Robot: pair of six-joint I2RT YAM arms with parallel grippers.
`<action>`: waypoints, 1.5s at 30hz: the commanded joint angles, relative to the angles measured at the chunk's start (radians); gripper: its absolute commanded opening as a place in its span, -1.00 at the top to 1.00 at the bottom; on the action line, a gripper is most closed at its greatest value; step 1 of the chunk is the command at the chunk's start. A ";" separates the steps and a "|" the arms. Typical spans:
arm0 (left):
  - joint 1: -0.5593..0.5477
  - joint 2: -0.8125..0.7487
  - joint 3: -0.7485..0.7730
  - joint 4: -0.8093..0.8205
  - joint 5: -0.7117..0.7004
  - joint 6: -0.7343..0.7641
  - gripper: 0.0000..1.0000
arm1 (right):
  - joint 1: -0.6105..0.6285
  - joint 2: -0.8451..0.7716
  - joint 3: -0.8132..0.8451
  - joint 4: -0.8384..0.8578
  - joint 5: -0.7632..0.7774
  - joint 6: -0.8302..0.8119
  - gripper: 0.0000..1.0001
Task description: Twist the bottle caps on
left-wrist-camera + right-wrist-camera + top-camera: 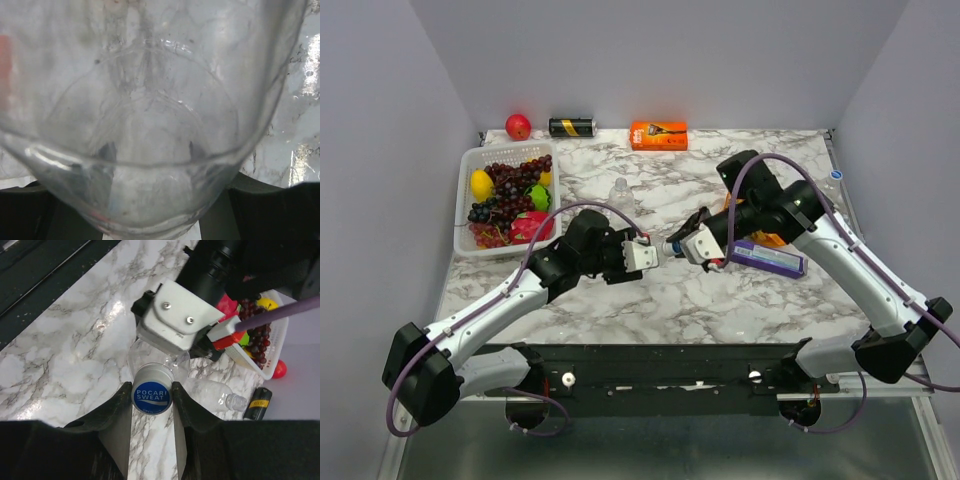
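2 bottles, 2 blue caps: loose bottle (620, 190), loose cap (836, 174). Left gripper (650, 255) clamps horizontal bottle (142, 354), neck toward right gripper (151, 392) pinching Pocari Sweat cap (151, 396)

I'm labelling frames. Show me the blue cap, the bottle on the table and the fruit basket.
blue cap (151, 396): right wrist view, on its printed top.
bottle on the table (212, 391): right wrist view, on its clear body.
fruit basket (461, 205): top view, on its white left rim.

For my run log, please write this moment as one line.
phase: capping | left end effector: shut on bottle | right end effector: shut on blue cap | cap at bottle mouth | threading: cannot tell
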 commanded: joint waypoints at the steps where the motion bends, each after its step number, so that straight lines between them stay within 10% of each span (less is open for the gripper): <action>1: 0.000 -0.019 -0.016 0.242 -0.173 -0.213 1.00 | 0.006 0.049 0.011 0.287 0.069 0.497 0.72; 5: 0.000 -0.059 -0.007 0.416 -0.518 -0.523 1.00 | -0.011 0.166 0.132 0.433 0.239 1.126 0.94; 9: -0.022 -0.032 0.068 0.443 -0.778 -0.575 1.00 | -0.078 0.452 0.446 0.200 0.108 1.616 0.95; 18: -0.040 0.045 0.019 0.572 -0.992 -0.305 1.00 | -0.098 0.593 0.562 0.071 0.017 1.740 0.78; 27: -0.037 0.018 -0.039 0.389 -0.880 -0.324 1.00 | -0.155 0.518 0.686 0.072 0.009 1.640 -0.27; 35: -0.035 0.005 -0.065 0.276 -0.685 -0.344 1.00 | -0.201 0.398 0.677 0.054 -0.017 1.554 -0.51; 45: -0.031 -0.042 -0.066 0.149 -0.253 -0.175 1.00 | -0.187 0.076 0.283 -0.003 -0.068 0.514 -0.43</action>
